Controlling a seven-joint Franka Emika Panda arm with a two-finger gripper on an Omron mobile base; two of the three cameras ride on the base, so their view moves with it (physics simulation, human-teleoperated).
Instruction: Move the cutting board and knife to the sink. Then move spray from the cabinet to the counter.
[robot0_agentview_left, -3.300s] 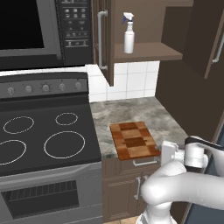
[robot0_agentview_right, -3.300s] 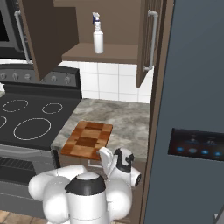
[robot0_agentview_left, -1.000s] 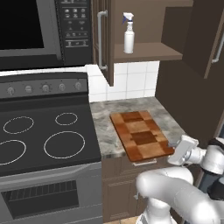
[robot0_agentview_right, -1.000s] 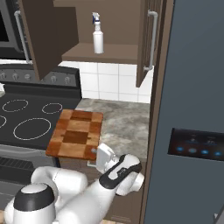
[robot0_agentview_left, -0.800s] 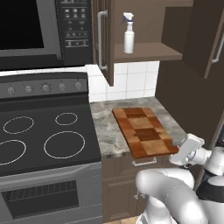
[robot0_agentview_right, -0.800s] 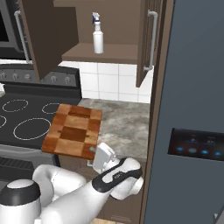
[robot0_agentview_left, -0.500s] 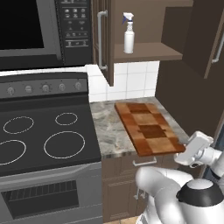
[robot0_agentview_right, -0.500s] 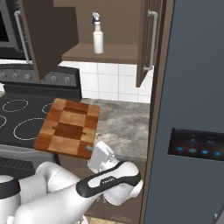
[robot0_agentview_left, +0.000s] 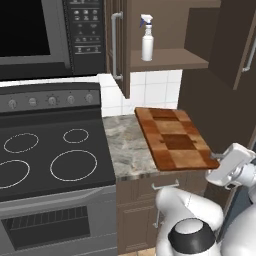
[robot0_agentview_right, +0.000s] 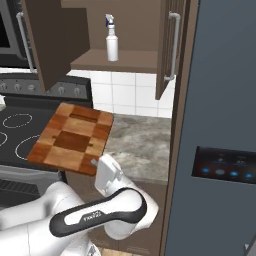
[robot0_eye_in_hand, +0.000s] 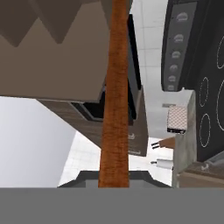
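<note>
My gripper (robot0_agentview_left: 215, 157) (robot0_agentview_right: 94, 162) is shut on the near edge of the checkered wooden cutting board (robot0_agentview_left: 173, 139) (robot0_agentview_right: 73, 137) and holds it lifted and slightly tilted above the marble counter (robot0_agentview_left: 124, 146) (robot0_agentview_right: 141, 141). The hand view sees the cutting board (robot0_eye_in_hand: 114, 100) edge-on, as a narrow brown strip rising from between the fingers. A white spray (robot0_agentview_left: 147, 38) (robot0_agentview_right: 112, 38) stands upright on the shelf of the open cabinet (robot0_agentview_left: 167, 58) (robot0_agentview_right: 117, 61), above and behind the board. The knife and the sink are out of view.
A black stovetop (robot0_agentview_left: 47, 161) with white rings lies left of the counter, under the microwave (robot0_agentview_left: 35, 30). Open cabinet doors (robot0_agentview_left: 118, 46) (robot0_agentview_right: 50, 42) hang over the counter. The tall grey fridge (robot0_agentview_right: 220, 125) walls off the right side.
The board, which lay flat on the counter, has come up off it in my gripper and swung over the counter. The arm has shifted along with it. The spray has not moved.
</note>
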